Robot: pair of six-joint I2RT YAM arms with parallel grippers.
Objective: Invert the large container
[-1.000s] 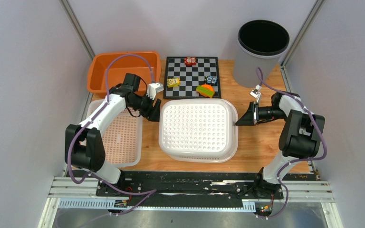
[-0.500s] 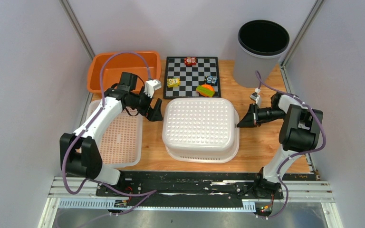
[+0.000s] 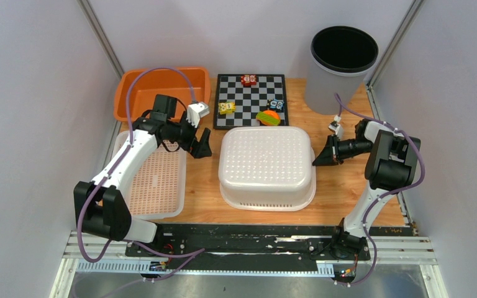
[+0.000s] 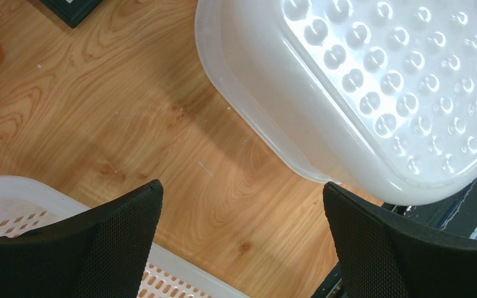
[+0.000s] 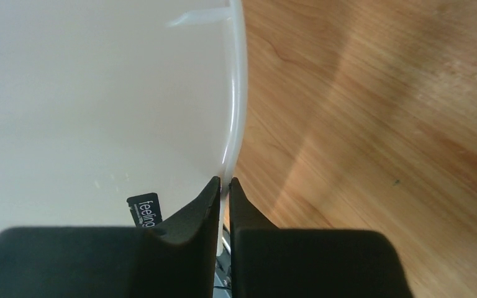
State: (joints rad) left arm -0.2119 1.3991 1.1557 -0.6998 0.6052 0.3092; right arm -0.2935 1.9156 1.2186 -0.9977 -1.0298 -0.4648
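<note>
Dimpled white plastic container (image 3: pixel 266 162) inverted, right tool (image 5: pixel 223 183) seemingly pinching rim

Several containers (image 3: pixel 266 162), four toys (image 3: pixel 227 107) (one chessboard (image 3: pixel 251 90)).

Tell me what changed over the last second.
The left gripper drew back from the left edge of the large container and now hangs open, clear of it. The container, already bottom-up, slid a little to the right. The right gripper stayed pinched on its right rim. The white tray, orange bin, chessboard and black bin did not move.
</note>
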